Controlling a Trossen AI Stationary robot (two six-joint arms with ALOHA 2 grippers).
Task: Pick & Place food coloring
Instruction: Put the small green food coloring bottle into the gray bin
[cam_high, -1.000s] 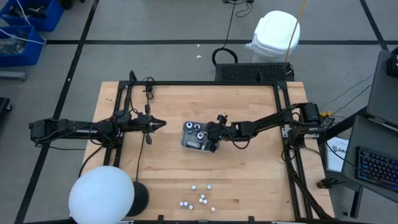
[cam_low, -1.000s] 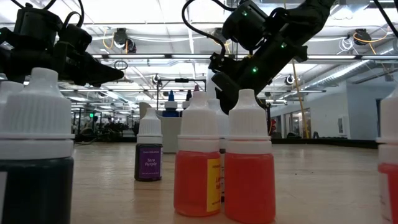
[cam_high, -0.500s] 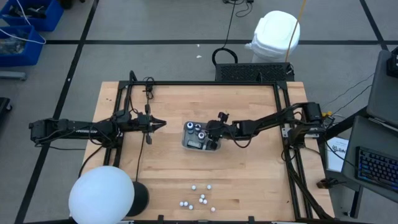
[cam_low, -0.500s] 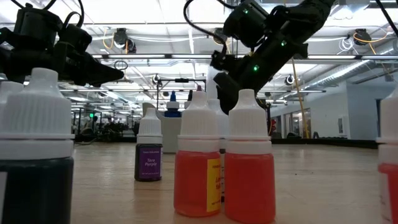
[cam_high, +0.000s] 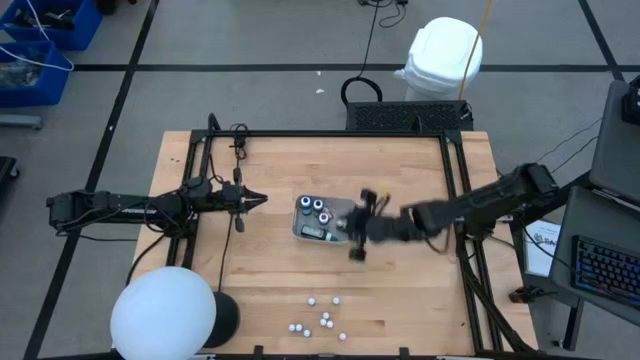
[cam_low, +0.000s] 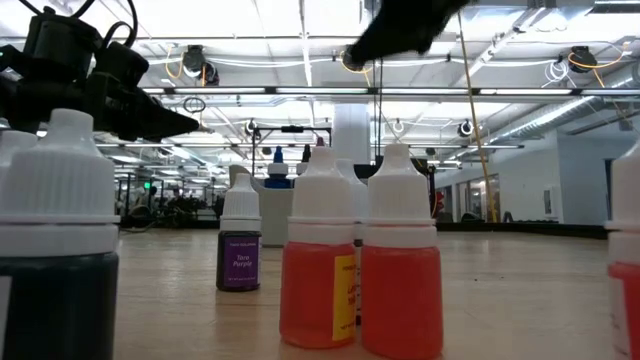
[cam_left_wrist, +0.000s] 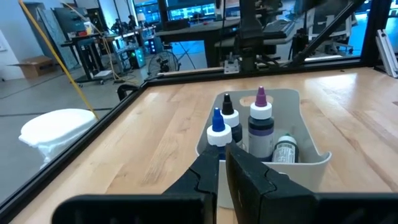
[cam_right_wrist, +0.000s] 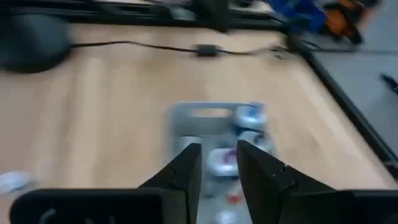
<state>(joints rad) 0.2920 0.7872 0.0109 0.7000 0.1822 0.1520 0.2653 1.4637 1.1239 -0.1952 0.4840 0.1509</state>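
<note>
food coloring (cam_left_wrist: 261, 124) in tray (cam_left_wrist: 311, 163), right claw (cam_high: 357, 240) blurred

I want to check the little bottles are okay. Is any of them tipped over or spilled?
One is. In the tray, three food coloring bottles stand upright, but a fourth bottle lies on its side beside them. No spill shows. The loose bottles near the table's front edge stand upright.

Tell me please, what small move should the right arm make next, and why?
Probably it should swing toward the loose bottles near the table's front edge and lower over one. The right gripper is by the tray with its fingers apart and nothing between them, and the tray already holds several bottles. The left gripper waits shut beside the tray.
</note>
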